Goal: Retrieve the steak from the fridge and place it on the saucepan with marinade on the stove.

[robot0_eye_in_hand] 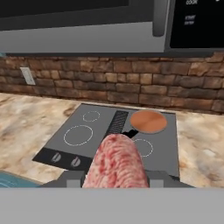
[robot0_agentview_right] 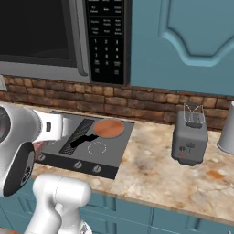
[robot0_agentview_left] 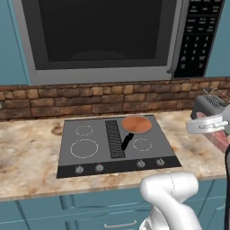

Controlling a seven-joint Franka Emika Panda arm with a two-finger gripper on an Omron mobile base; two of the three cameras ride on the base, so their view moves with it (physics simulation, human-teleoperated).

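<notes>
Reddish-pink steak (robot0_eye_in_hand: pixel 116 162) sits clamped in the hand (robot0_eye_in_hand: pixel 116 179).

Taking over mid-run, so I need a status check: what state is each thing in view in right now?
steak: held in the gripper, off the stove
gripper: shut on the steak
saucepan: on the stove's back right burner, no meat in it
stove: other burners bare
toaster: slots without bread
microwave: door closed

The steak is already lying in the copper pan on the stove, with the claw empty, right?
No. The claw is shut on the steak, above the counter in front of the stove. The copper pan holds nothing, as the hand view shows.
</notes>
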